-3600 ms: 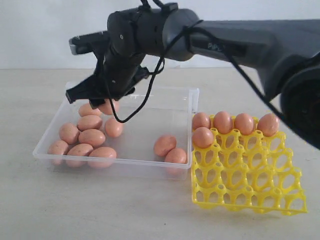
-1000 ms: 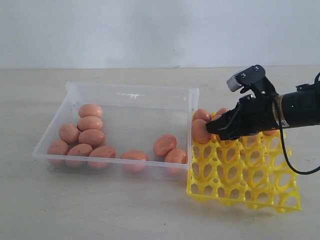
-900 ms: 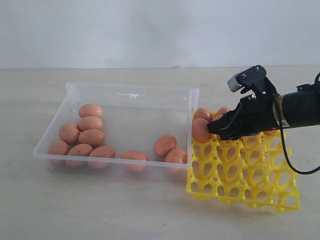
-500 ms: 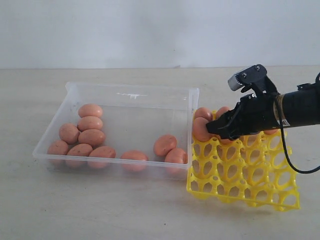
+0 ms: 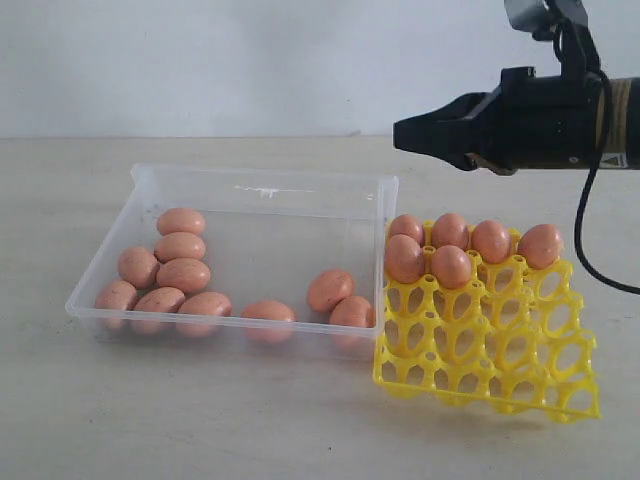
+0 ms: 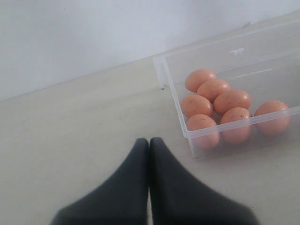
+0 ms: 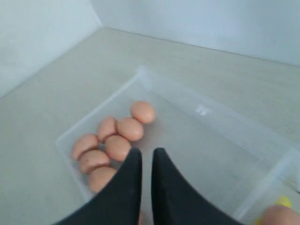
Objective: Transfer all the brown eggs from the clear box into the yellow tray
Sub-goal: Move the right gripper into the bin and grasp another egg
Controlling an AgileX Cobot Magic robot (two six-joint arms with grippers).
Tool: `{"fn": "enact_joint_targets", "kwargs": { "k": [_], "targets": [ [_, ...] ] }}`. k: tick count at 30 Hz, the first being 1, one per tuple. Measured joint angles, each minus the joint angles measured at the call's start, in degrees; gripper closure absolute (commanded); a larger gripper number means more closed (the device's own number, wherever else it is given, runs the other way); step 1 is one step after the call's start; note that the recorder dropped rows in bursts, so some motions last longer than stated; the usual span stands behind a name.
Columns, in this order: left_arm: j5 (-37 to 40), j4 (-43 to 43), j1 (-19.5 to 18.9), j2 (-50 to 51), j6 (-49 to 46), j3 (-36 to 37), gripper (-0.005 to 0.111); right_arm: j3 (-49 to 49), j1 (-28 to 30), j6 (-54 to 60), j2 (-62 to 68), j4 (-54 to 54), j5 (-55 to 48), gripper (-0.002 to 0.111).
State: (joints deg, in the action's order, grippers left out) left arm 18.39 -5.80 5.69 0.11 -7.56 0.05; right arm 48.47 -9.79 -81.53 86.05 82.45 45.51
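Several brown eggs (image 5: 170, 275) lie in the clear box (image 5: 260, 178), most in a cluster at its left end, three near its right wall. Several more brown eggs (image 5: 452, 265) sit in the back cups of the yellow tray (image 5: 490, 350). My right gripper (image 5: 400, 133) hangs high above the tray's back edge, pointing left, shut and empty. In the right wrist view the right gripper (image 7: 146, 152) has its jaws almost together over the box (image 7: 225, 117) and its eggs (image 7: 124, 129). My left gripper (image 6: 149, 140) is shut over bare table beside a box corner (image 6: 173, 91).
The tray's front two rows of cups (image 5: 470, 375) hold nothing. The box and tray stand side by side, touching, on a pale tabletop (image 5: 200, 420) with a white wall behind.
My right gripper let go of an egg in the tray's second row, lifted up and back from the tray, and its jaws closed. The left gripper shows no change.
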Motion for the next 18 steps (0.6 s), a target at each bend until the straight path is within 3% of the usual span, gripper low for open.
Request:
{"fn": "enact_joint_targets", "kwargs": {
  "k": [5, 12, 16, 18],
  "targets": [
    [0.00, 0.00, 0.00, 0.00, 0.00, 0.00, 0.111, 2.87, -8.76, -1.03, -5.35, 7.04, -8.64, 0.108],
    [0.00, 0.00, 0.00, 0.00, 0.00, 0.00, 0.111, 11.86, -26.23, 4.63, -4.59, 17.20, -44.82, 0.108],
    [0.00, 0.00, 0.00, 0.00, 0.00, 0.00, 0.111, 18.39, -33.35, 13.18, 0.04, 15.85, -65.45, 0.108],
    [0.00, 0.00, 0.00, 0.00, 0.00, 0.00, 0.111, 23.55, -34.54, 19.52, 2.83, 6.51, -70.65, 0.108]
  ]
}}
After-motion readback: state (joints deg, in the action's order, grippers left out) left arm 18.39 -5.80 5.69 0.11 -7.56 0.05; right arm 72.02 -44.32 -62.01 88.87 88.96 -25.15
